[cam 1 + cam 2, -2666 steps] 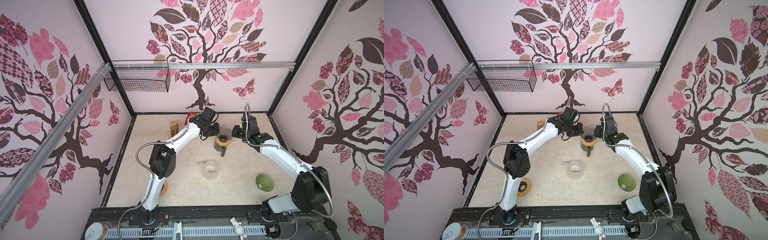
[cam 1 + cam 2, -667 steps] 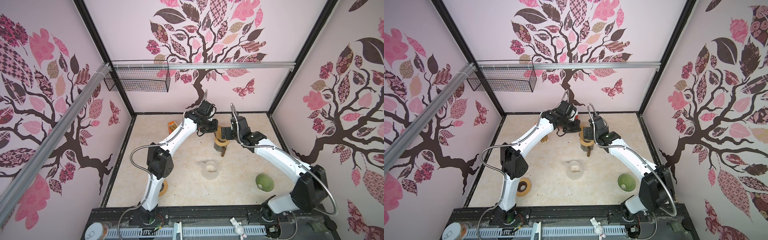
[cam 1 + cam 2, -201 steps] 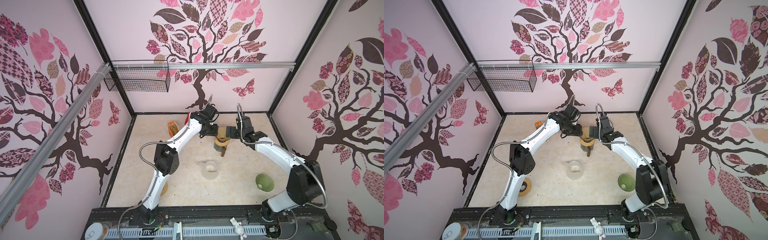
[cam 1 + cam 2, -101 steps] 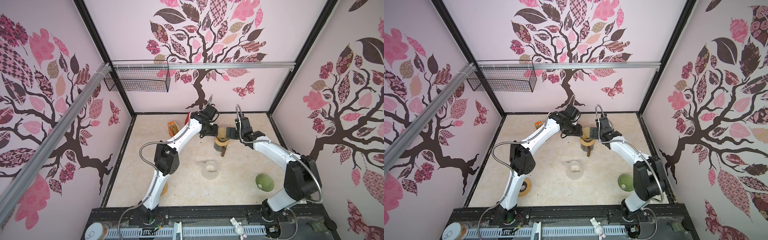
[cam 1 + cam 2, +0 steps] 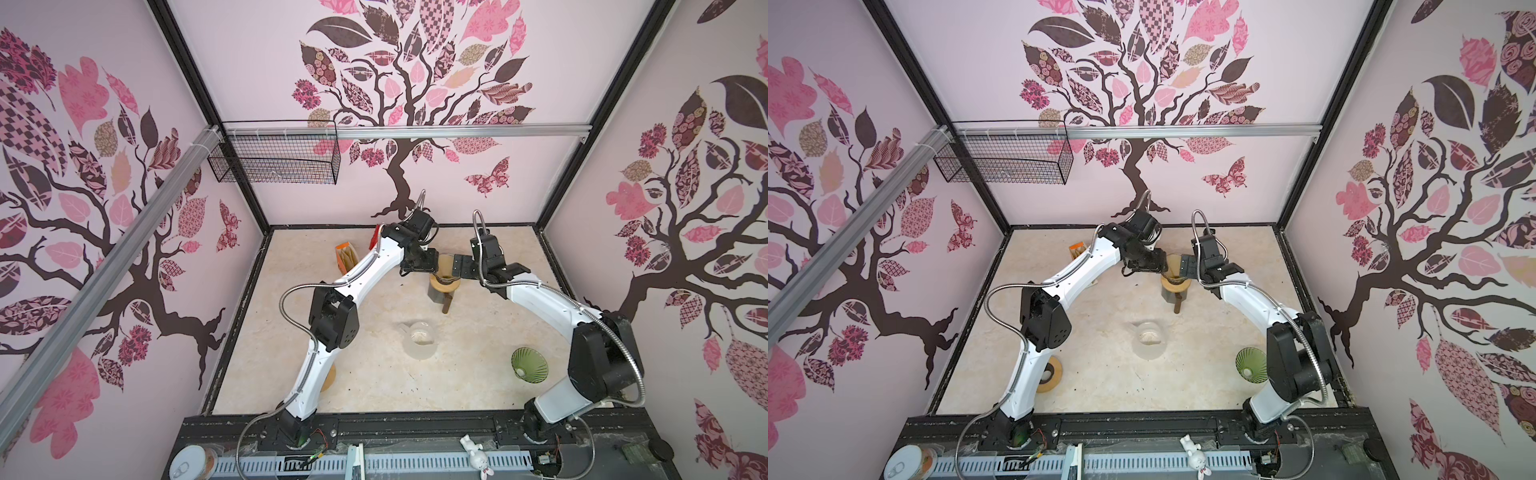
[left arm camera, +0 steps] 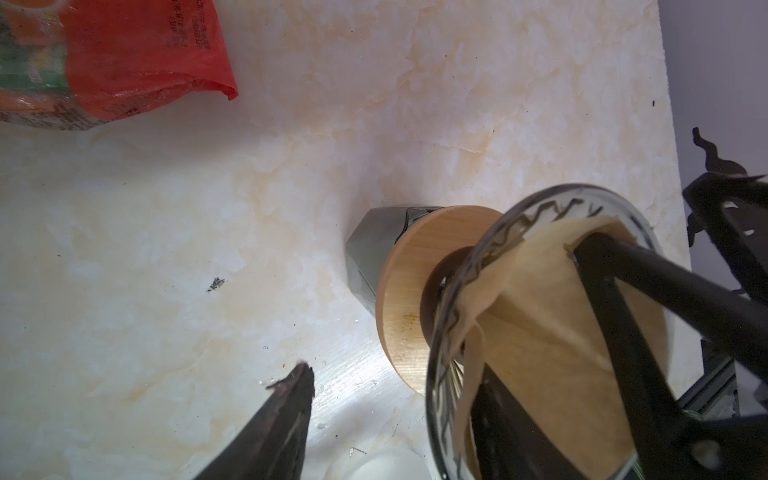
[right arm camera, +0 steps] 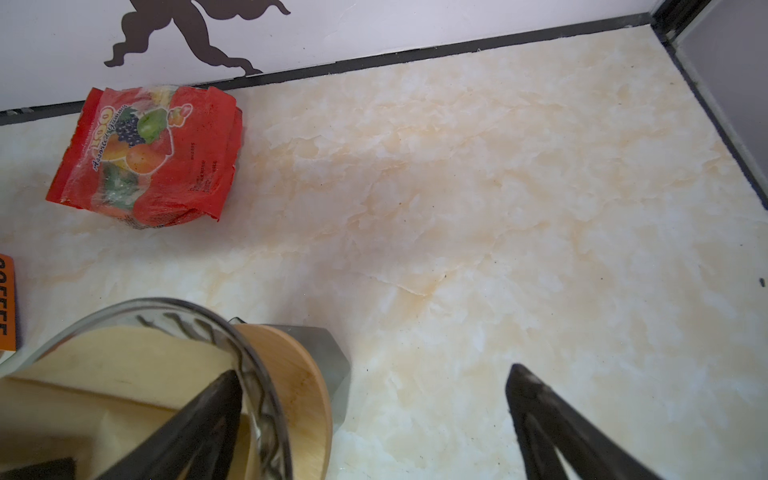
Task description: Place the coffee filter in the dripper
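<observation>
Dripper [image 5: 444,283] stands toward 12 o'clock on the counter [image 7: 519,187]. Both arms meet over it, the left gripper [image 6: 444,306] at its 9 o'clock and the right gripper [image 7: 374,371] at its 3 o'clock.

Coffee filter [image 6: 532,299] is already inside the glass cone [image 7: 259,386], opened out. It is not flush: one edge near the rim is crumpled and folds over.

Left fingers [image 6: 274,424] spread: one is down inside the paper, the other outside and clear of the glass, so they pinch nothing. Right fingers [image 7: 561,424] spread wide: one dips inside the rim by the paper, the other hangs over bare counter.

Step in hand, by my reading, is seating the paper.
- Press lightly outward so the paper meets the wall all round.
- Smooth the folded edge.
- Lift both inner fingers straight up, slowly, or the paper may ride out with them.
- Avoid side loads; the stack looks top-heavy.

Materials:
- Filter is thin tan paper, matte, and creases easily.
- Cone is clear glass with wavy ribs inside.
- Wooden collar [image 6: 409,291] is a pale, smooth disc.
- Grey base [image 6: 374,249] is faceted.
- Counter is glossy cream marble-look.
- Red candy bag [image 7: 145,158], crinkly film, lies near 10 o'clock.
</observation>
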### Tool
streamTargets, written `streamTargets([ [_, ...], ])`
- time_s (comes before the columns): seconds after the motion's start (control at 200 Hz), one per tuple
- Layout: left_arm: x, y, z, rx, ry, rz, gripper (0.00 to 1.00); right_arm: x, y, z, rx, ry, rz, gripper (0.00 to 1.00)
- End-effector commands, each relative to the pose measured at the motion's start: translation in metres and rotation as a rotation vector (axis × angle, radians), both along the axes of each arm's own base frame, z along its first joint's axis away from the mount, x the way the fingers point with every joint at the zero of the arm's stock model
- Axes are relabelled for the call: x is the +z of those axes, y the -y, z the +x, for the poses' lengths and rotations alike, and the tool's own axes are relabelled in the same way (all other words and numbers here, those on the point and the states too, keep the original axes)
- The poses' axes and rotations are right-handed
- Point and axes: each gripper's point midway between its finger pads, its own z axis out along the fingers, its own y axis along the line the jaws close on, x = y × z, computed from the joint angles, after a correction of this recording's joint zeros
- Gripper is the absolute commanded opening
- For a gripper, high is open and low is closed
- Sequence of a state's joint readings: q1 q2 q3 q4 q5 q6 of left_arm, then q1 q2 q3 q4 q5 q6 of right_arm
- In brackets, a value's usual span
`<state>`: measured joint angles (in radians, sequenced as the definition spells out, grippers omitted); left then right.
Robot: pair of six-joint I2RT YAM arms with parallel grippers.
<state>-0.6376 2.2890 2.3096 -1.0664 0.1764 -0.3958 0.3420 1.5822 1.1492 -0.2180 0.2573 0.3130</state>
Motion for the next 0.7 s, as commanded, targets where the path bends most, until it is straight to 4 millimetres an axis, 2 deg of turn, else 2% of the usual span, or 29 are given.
streamTargets([
  [0.0, 0.055, 0.003, -0.004, -0.017, 0.095, -0.091, 0.63, 0.016, 0.004, -0.003, -0.013, 0.049, 0.027, 1.00],
  [0.175, 0.075, 0.002, -0.008, -0.023, 0.128, -0.126, 0.63, 0.033, 0.004, -0.008, -0.004, 0.099, 0.053, 1.00],
  [0.255, 0.077, -0.003, -0.005, -0.009, 0.141, -0.113, 0.63, 0.032, 0.003, -0.010, 0.000, 0.095, 0.055, 1.00],
  [0.41, 0.069, -0.009, -0.003, -0.006, 0.144, -0.072, 0.62, 0.034, 0.002, -0.012, 0.003, 0.098, 0.067, 1.00],
  [0.585, 0.050, -0.005, -0.003, -0.028, 0.107, -0.055, 0.62, 0.035, 0.000, -0.014, 0.014, 0.100, 0.075, 1.00],
  [0.69, 0.045, -0.002, -0.003, -0.036, 0.101, -0.049, 0.62, 0.032, 0.000, -0.013, 0.014, 0.091, 0.071, 1.00],
])
